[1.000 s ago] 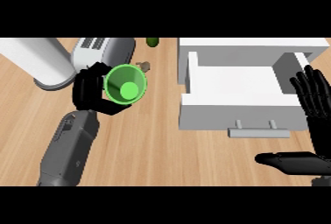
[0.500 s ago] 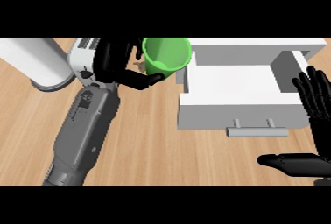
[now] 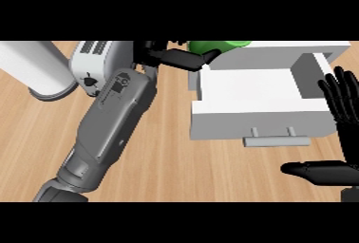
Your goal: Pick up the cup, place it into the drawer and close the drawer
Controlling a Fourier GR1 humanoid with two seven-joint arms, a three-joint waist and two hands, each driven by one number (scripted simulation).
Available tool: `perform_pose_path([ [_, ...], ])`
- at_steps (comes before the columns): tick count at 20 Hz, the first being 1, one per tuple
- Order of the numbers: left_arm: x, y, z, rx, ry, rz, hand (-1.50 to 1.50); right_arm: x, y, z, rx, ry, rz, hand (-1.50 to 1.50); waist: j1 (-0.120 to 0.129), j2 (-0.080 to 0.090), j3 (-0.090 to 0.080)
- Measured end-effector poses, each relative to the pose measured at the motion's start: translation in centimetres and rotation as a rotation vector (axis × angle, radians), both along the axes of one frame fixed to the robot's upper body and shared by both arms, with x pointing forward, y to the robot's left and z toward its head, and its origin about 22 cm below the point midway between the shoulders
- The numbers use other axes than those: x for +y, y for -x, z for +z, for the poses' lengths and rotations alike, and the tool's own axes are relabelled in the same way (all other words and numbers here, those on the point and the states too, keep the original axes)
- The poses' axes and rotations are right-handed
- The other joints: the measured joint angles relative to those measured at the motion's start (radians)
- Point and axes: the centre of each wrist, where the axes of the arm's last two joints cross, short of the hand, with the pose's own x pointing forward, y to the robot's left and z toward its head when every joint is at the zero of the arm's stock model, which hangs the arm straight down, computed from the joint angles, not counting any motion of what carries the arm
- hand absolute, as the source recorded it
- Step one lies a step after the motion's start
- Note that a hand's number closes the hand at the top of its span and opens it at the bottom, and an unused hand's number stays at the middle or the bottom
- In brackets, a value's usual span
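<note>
Carrying the cup (image 3: 219, 46) toward the open drawer (image 3: 252, 90).
Left hand (image 3: 175, 57) grasps it for placing; right hand (image 3: 344, 99) rests released.

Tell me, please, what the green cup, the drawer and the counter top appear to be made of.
The cup, held by the left hand, looks like plain green plastic: one even colour, little shine. The drawer seems painted wood or plastic: flat matte white walls and a grey handle. The counter looks like light wood, with visible grain lines.

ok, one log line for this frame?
phase: carry | left hand: shut on green cup, at drawer's far-left corner | drawer: open | right hand: open, resting
</note>
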Motion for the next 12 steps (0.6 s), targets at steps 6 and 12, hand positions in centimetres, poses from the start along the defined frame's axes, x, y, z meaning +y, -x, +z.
perform_pose_path([
  [6, -2.6, -1.1, 1.6, 0.07, -0.015, 0.008, 1.5, 0.1, 0.2, -0.5, -0.003, 0.007, 0.011, -1.5, -0.011, 0.003, 0.0],
  [12, -4.2, -1.0, 0.0, 0.114, -0.065, 0.032, 1.5, -0.3, -0.2, -0.1, -0.008, 0.001, 0.021, -1.5, -0.024, 0.005, 0.0],
])
